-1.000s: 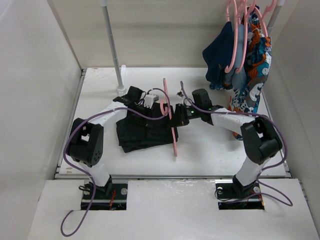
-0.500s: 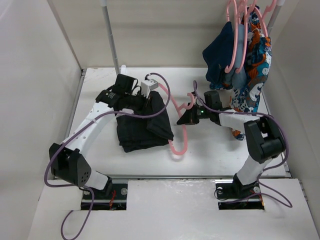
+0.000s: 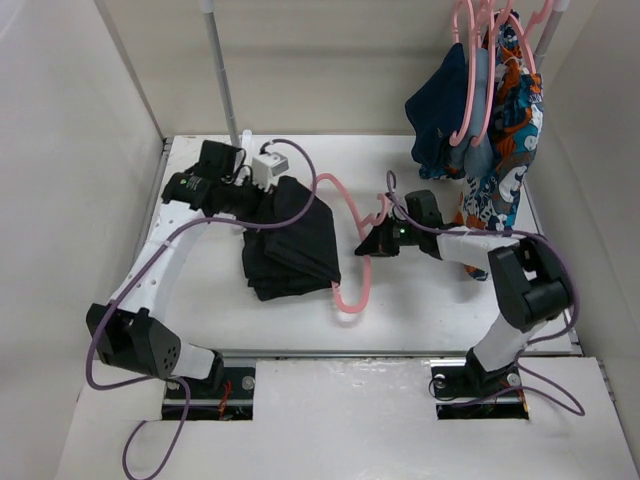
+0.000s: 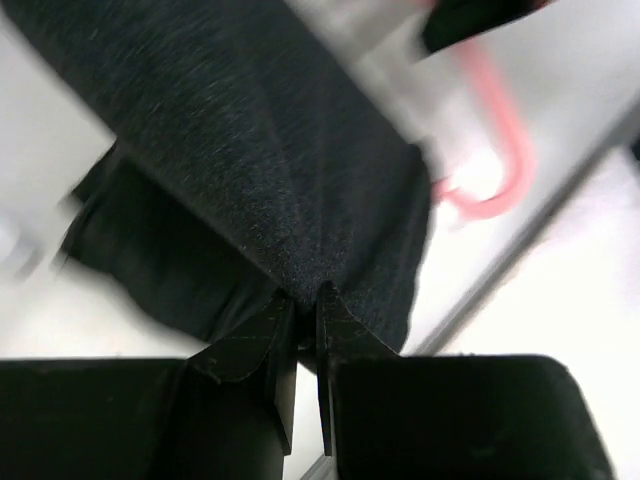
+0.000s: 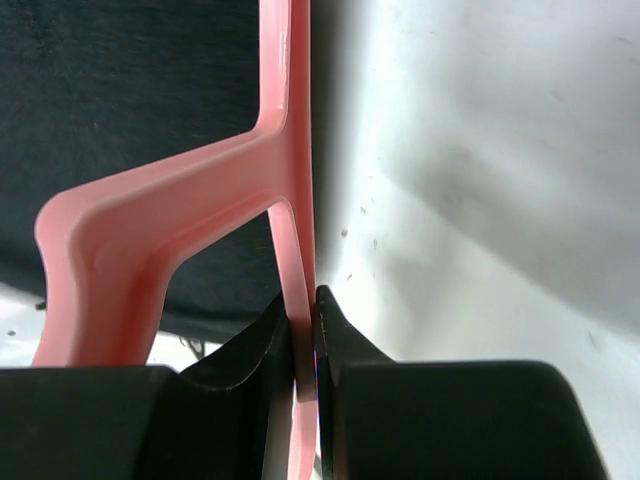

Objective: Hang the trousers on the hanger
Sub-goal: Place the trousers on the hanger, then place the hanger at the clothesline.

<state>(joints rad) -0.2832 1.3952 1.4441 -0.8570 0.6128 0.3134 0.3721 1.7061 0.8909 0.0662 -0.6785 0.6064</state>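
Two robot hands work at mid-frame on a white surface (image 3: 420,300) in the overhead view. The left hand (image 3: 283,193), reaching in from the upper left, is pressed together on a fold of the black trousers (image 3: 290,245). Its wrist view shows dark cloth nipped between the fingertips and stretching away from them. The rest of the trousers lies bunched on the surface, left of centre, below that raised fold.

The right hand (image 3: 368,245), just right of centre, pinches a thin bar of the pink hanger (image 3: 350,307). In its wrist view the fingers are closed on the plastic with almost no gap. The hanger's frame curves along the right edge of the trousers, with its lower loop near the cloth's bottom corner. Whether it passes under the cloth cannot be told.

At upper right, a navy garment (image 3: 440,120) and a patterned garment (image 3: 505,150) hang on other pink hangers. A pole (image 3: 222,80) stands at upper left.
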